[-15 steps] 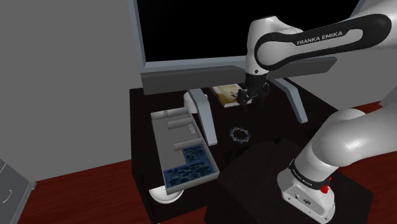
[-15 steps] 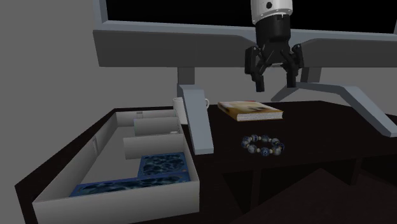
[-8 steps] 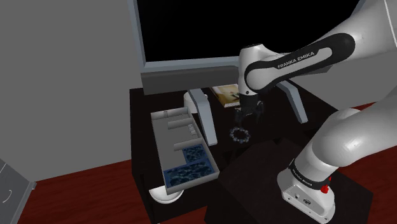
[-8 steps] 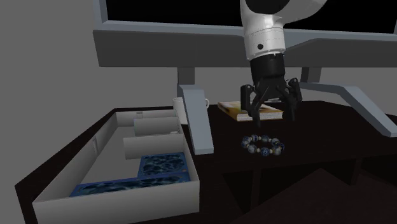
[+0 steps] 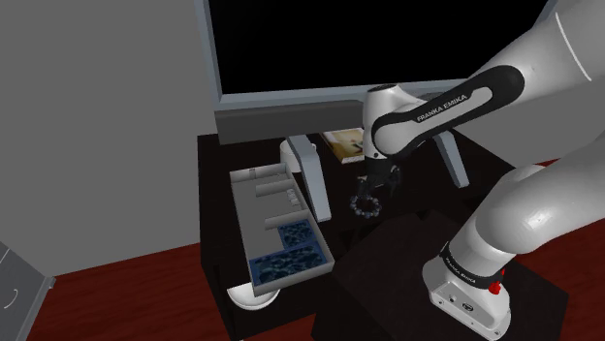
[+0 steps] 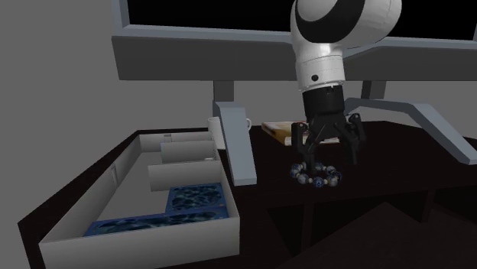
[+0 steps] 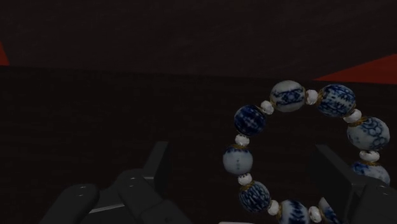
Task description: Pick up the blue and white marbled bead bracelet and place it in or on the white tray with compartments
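The bracelet [image 5: 366,205] of blue and white marbled beads [image 7: 249,119] lies flat on the dark table [image 6: 382,191]. My black gripper [image 6: 327,159] hangs open just above it, fingers pointing down. In the wrist view the gripper [image 7: 242,154] has one arc of the bead ring between its fingers, without touching it. The other arc runs close to one finger [image 7: 332,170]. The white tray with compartments [image 5: 254,221] stands at the table's edge toward the shoulder view's left. Blue patterned lining shows in its near compartment [image 6: 195,200].
A big screen on grey legs [image 6: 237,149] spans the back; one leg stands between tray and bracelet. A book [image 5: 344,142] lies behind the bracelet and a white mug [image 6: 243,123] sits beside the leg. Another slanted leg [image 5: 451,160] rises behind the arm.
The gripper has come down from high above the book to just over the bracelet, still open. The bracelet and tray have not moved.
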You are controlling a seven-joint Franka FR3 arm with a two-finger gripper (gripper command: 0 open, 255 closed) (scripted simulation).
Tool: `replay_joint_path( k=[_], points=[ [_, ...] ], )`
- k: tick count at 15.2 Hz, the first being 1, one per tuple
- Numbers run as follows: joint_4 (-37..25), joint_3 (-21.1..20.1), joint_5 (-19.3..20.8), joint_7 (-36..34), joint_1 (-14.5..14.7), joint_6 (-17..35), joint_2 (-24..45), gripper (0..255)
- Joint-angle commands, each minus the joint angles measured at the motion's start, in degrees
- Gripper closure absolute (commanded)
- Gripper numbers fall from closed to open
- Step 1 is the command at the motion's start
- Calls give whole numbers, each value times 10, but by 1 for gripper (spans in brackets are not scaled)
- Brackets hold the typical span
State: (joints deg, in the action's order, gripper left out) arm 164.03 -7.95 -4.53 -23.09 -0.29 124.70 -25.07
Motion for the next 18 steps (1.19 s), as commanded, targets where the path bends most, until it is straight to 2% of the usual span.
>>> replay_joint_path(
  k=[1,6,7,16,18],
  points=[
    [3,-1,-1,0,0,5,2,0],
    [3,-1,-1,0,0,5,2,0],
    [3,-1,-1,0,0,5,2,255],
    [3,-1,-1,0,0,5,2,255],
    [-3,1,-1,0,1,-17,-15,255]
  ],
)
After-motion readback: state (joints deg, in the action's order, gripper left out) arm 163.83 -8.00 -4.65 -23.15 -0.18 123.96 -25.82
